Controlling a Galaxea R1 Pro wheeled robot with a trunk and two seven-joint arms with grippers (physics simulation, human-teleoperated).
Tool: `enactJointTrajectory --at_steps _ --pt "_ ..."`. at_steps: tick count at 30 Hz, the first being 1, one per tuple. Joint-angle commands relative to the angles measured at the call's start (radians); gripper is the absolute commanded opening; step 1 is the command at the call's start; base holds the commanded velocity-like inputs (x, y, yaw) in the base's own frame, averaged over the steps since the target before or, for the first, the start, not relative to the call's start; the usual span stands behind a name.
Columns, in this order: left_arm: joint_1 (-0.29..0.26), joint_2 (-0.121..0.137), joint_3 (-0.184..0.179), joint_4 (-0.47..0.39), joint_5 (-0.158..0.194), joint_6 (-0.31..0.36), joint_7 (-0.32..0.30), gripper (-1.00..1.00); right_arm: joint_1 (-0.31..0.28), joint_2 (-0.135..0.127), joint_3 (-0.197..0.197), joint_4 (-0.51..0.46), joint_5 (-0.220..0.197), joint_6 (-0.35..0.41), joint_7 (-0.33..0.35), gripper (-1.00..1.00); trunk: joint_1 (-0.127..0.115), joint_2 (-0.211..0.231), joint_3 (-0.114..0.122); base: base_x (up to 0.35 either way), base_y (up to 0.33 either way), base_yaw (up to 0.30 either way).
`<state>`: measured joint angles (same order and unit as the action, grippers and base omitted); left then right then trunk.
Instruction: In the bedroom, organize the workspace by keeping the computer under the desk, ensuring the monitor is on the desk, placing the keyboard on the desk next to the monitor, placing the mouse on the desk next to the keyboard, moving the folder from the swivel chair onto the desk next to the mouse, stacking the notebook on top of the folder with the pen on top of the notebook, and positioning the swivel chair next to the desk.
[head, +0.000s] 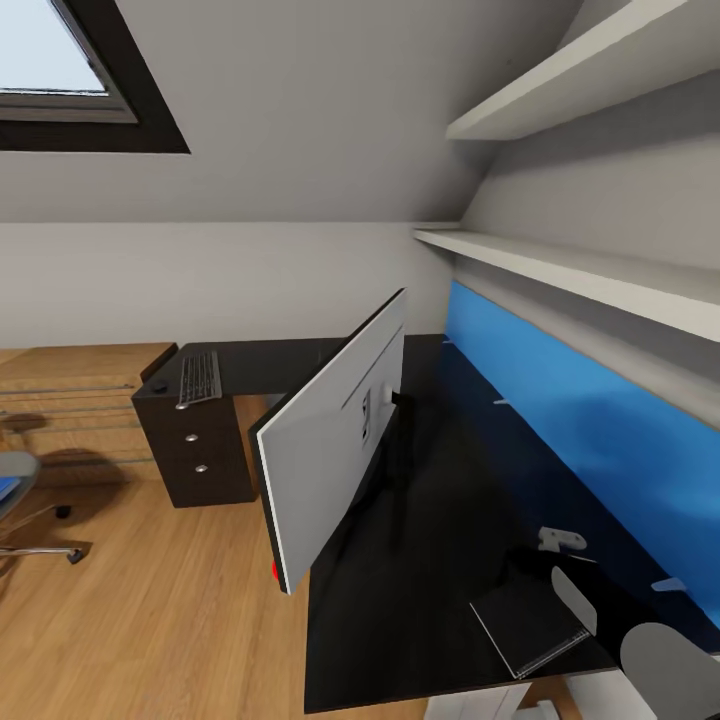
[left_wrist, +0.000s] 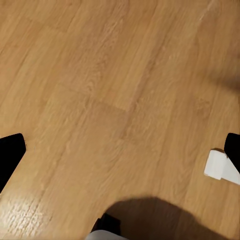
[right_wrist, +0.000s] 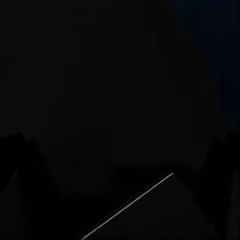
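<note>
The monitor (head: 335, 440) stands on the black desk (head: 420, 560), its light-grey back toward me and a red dot at its lower corner. The keyboard (head: 198, 378) lies on the desk's far wing, with the small black mouse (head: 158, 386) beside it. A dark notebook (head: 525, 620) lies on the near desk top, just by my right arm (head: 665, 655). At the left edge stands the swivel chair (head: 20, 470) with the blue folder (head: 6, 488) on its seat. My left gripper (left_wrist: 120, 150) hangs open over the wood floor. My right gripper (right_wrist: 120, 150) looks open above the dark desk top.
The blue back panel (head: 560, 400) and two white shelves (head: 580, 265) line the desk's right side. Black drawers (head: 200, 450) sit under the far wing, a low wooden cabinet (head: 70, 395) beyond them. A white desk leg (left_wrist: 220, 167) stands on the floor.
</note>
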<state>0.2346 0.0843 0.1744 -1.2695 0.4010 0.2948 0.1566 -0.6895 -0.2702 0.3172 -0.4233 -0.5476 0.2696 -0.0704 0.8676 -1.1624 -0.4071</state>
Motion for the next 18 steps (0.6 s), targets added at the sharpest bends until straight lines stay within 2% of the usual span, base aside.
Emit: enactJointTrajectory --at_steps 1,9,18 --pt "0.000 0.000 0.002 -0.002 0.010 0.004 0.006 1.00 0.001 -0.001 0.011 0.005 -0.011 0.012 -0.006 1.00 0.000 -0.001 -0.001 -0.046 0.000 0.000" --pt "0.000 0.000 0.008 -0.002 0.010 0.004 0.006 1.00 0.001 -0.001 0.011 0.007 -0.011 0.016 -0.006 1.00 0.000 -0.001 -0.001 -0.241 0.000 0.000" --pt "0.000 0.000 0.008 -0.002 0.010 0.004 0.006 1.00 0.001 -0.001 0.011 0.008 -0.011 0.016 -0.007 1.00 0.000 -0.001 -0.001 -0.090 0.000 0.000"
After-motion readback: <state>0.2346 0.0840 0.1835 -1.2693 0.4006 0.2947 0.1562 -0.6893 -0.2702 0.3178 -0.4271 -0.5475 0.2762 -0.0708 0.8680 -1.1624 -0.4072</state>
